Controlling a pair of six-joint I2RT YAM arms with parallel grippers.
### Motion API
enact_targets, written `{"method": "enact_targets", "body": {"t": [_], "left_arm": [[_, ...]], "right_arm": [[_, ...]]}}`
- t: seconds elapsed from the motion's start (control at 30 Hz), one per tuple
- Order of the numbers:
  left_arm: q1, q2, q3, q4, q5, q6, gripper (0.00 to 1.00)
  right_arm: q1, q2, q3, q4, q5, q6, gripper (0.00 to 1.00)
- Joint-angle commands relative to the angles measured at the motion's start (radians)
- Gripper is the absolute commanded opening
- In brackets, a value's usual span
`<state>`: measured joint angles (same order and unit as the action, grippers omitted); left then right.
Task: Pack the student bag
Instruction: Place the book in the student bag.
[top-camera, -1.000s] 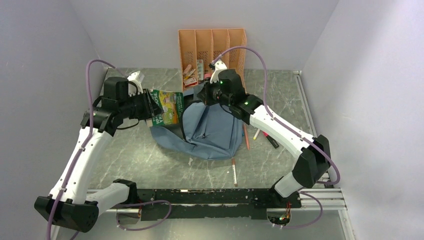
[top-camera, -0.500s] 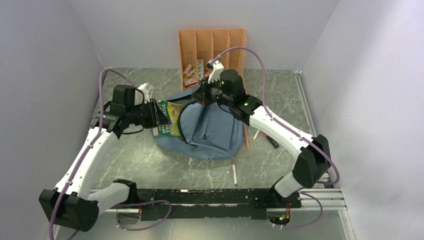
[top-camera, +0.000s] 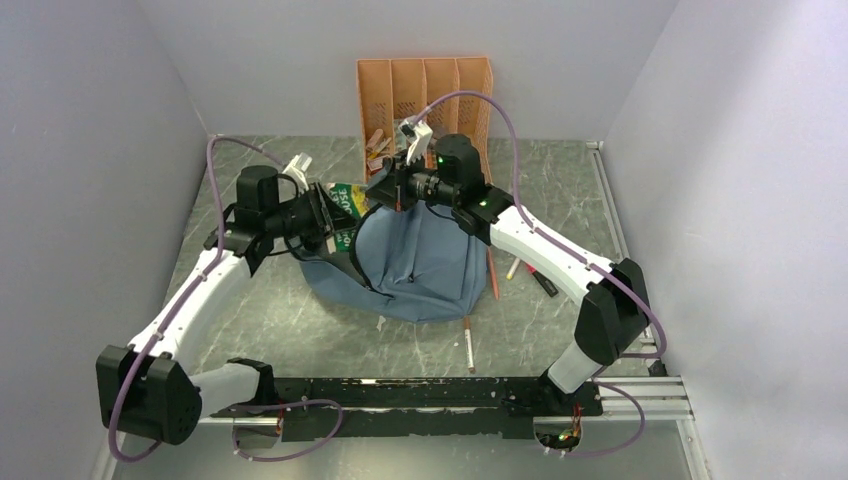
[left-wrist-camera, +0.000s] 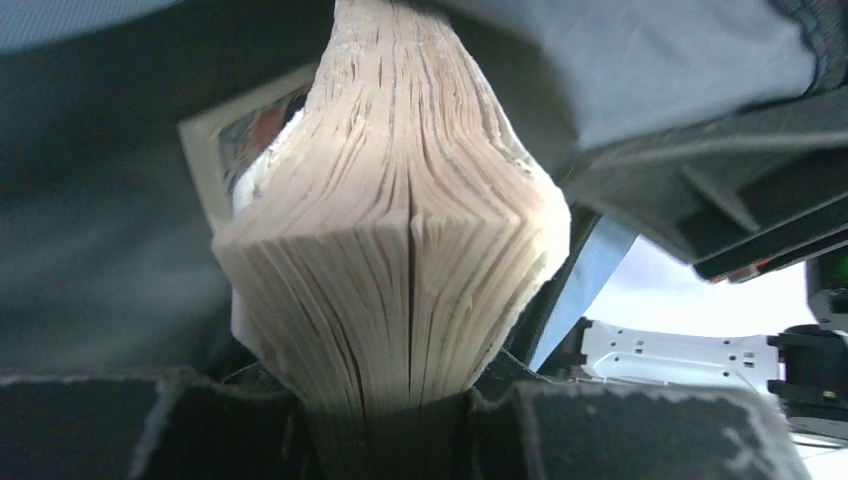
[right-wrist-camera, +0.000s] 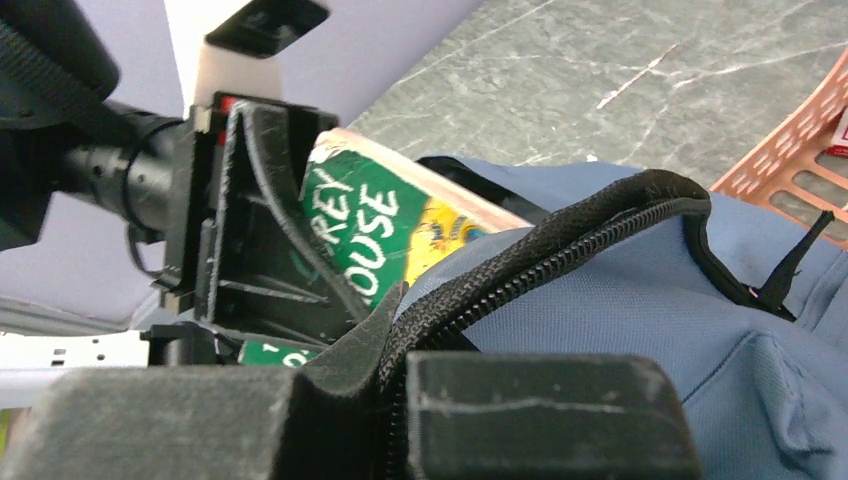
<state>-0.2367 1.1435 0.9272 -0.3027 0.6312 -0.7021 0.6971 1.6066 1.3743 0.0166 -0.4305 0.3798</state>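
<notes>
The student bag (top-camera: 425, 262), dusty blue with black zip trim, lies mid-table with its mouth facing left. My right gripper (top-camera: 393, 190) is shut on the black zip edge (right-wrist-camera: 545, 250) and holds the mouth lifted. My left gripper (top-camera: 328, 214) is shut on a thick paperback book (top-camera: 346, 203) with a green and yellow cover (right-wrist-camera: 385, 228). The book's far end sits inside the bag's opening, under the blue fabric (left-wrist-camera: 640, 60). In the left wrist view the fanned page edges (left-wrist-camera: 400, 250) fill the frame between the left gripper's (left-wrist-camera: 400, 425) pads.
An orange slotted file organizer (top-camera: 425, 88) stands at the back wall, with small items at its base. Pens and a pencil (top-camera: 492, 275) lie on the marble table to the right of the bag, and one pen (top-camera: 468, 342) in front of it. Grey walls close in on both sides.
My left gripper has carried the book rightward into the bag's mouth. The right gripper has shifted left and up, raising the zip edge.
</notes>
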Motion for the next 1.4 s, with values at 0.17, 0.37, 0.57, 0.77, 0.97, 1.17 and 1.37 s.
{"method": "enact_targets", "body": {"t": [0.17, 0.37, 0.57, 0.77, 0.97, 1.17, 1.37], "left_arm": [[-0.025, 0.089, -0.052, 0.351, 0.168, -0.089, 0.05], [-0.091, 0.136, -0.116, 0.499, 0.176, -0.147, 0.05], [-0.143, 0.202, -0.169, 0.667, 0.167, -0.203, 0.05], [-0.184, 0.297, -0.183, 0.798, 0.165, -0.239, 0.05], [-0.229, 0.367, -0.187, 0.858, 0.119, -0.254, 0.05], [-0.267, 0.436, -0.183, 0.889, 0.077, -0.275, 0.05], [-0.297, 0.503, -0.162, 0.894, 0.028, -0.285, 0.05]], "right_arm": [[-0.003, 0.016, 0.045, 0.137, -0.074, 0.018, 0.0], [-0.003, 0.038, 0.057, 0.155, -0.085, 0.025, 0.0], [-0.003, 0.036, 0.049, 0.158, -0.08, 0.017, 0.0], [-0.002, 0.018, 0.024, 0.176, -0.066, 0.004, 0.0], [-0.003, 0.008, -0.003, 0.228, -0.069, 0.013, 0.0], [-0.002, 0.023, -0.005, 0.241, -0.095, 0.027, 0.0], [-0.003, 0.025, -0.017, 0.244, -0.099, 0.031, 0.0]]}}
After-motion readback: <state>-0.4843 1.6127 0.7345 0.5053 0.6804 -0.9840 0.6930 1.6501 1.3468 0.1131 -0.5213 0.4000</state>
